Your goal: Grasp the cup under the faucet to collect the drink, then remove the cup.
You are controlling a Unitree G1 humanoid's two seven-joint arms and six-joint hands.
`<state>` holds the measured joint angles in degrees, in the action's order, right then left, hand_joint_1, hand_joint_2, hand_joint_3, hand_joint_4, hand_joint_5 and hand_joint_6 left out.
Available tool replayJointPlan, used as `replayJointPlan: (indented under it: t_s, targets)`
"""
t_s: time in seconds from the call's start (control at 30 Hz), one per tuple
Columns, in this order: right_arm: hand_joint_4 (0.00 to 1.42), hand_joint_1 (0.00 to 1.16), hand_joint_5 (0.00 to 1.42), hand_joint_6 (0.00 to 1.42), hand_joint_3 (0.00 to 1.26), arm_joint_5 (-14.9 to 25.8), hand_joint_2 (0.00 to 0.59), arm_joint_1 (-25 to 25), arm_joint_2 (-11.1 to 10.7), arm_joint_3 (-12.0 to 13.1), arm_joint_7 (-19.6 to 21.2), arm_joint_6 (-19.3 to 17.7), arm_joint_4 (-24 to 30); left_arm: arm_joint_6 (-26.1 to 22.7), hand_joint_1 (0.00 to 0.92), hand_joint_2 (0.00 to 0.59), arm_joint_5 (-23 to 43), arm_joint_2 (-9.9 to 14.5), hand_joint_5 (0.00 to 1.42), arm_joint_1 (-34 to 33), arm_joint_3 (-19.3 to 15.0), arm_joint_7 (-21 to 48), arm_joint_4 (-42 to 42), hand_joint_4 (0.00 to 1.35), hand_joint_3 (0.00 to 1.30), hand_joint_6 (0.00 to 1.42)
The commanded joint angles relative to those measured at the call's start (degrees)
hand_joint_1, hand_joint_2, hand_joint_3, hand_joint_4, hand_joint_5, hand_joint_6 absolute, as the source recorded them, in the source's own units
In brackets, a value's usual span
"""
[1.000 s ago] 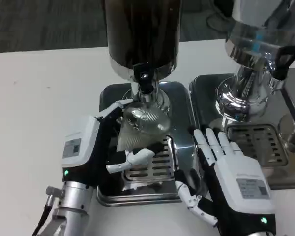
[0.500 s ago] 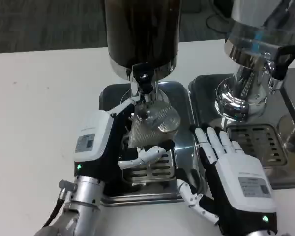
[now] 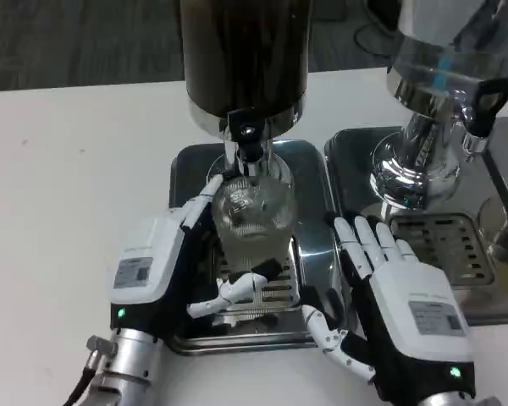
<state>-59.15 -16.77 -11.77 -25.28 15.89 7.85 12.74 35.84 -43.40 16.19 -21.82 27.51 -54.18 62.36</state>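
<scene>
Clear cup (image 3: 252, 213) under faucet (image 3: 247, 142), let go by left hand (image 3: 157, 275); right hand (image 3: 406, 317) spread, empty.

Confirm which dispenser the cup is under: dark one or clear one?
The dark dispenser on the left. The left hand has let go of the clear cup right below its black tap; the clear dispenser has no cup under it.
</scene>
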Motion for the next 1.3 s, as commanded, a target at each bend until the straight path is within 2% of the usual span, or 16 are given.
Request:
replayJointPlan:
  t_s: [0.03,0.23,0.47,0.6,0.63,0.73,0.8,1.0,1.1,1.23,1.3]
  targets:
    - [0.00,0.18,0.00,0.05,0.04,0.5,0.416,0.4,-0.2,0.3,0.4,-0.3,-0.6,-0.2,0.103,0.056,0.4,1.0,0.42,0.7,-0.5,-0.4,-1.5,0.13,0.08,0.33]
    - [0.00,0.18,0.00,0.05,0.04,0.7,0.416,1.9,-0.9,0.8,0.6,-0.9,-2.0,0.4,0.003,0.023,2.0,2.6,0.38,2.4,-2.5,0.2,-5.4,0.10,0.05,0.32]
    - [0.00,0.18,0.00,0.03,0.00,-1.3,0.417,3.7,-1.6,-0.3,2.1,-1.1,-3.8,0.3,0.000,0.000,3.4,6.7,0.28,6.8,-5.8,2.8,-13.5,0.00,0.00,0.20]
    - [0.00,0.18,0.00,0.00,0.00,-4.1,0.398,4.7,-1.8,-1.1,2.5,0.4,-5.5,-2.0,0.000,0.000,3.2,10.4,0.11,11.3,-7.7,6.7,-18.8,0.00,0.00,0.03]
    - [0.00,0.18,0.00,0.00,0.00,-5.9,0.396,5.3,-2.0,-1.7,3.1,0.9,-6.4,-2.4,0.000,0.000,3.2,11.1,0.08,12.1,-7.9,7.4,-19.6,0.00,0.00,0.01]
    - [0.00,0.19,0.00,0.00,0.00,-8.9,0.372,6.9,-2.4,-2.9,3.4,2.1,-8.7,-3.8,0.000,0.000,2.6,12.5,0.01,14.5,-8.5,9.3,-21.1,0.00,0.00,0.00]
    - [0.00,0.19,0.00,0.00,0.00,-9.4,0.359,7.3,-2.3,-3.4,3.1,2.8,-9.9,-4.9,0.000,0.000,2.5,13.2,0.00,16.0,-8.6,11.0,-20.7,0.00,0.00,0.00]
    - [0.00,0.19,0.00,0.00,0.00,-8.0,0.349,6.5,-2.0,-3.2,4.0,2.7,-9.4,-6.2,0.000,0.001,2.4,15.1,0.00,19.6,-10.0,12.1,-25.0,0.00,0.00,0.00]
    - [0.00,0.18,0.00,0.00,0.00,-6.5,0.346,6.3,-2.1,-2.6,4.5,1.9,-9.1,-4.8,0.000,0.025,4.7,15.6,0.00,21.5,-12.2,13.2,-28.7,0.00,0.00,0.00]
    - [0.00,0.18,0.00,0.00,0.00,-6.1,0.344,6.2,-2.5,-2.8,5.2,1.7,-8.6,3.3,0.000,0.060,12.6,16.9,0.00,23.3,-16.7,17.7,-33.2,0.00,0.00,0.00]
    - [0.00,0.18,0.00,0.00,0.00,-5.4,0.344,6.3,-2.5,-2.7,4.1,1.8,-8.6,9.2,0.000,0.064,19.4,17.4,0.00,23.0,-18.6,23.0,-33.5,0.00,0.00,0.00]
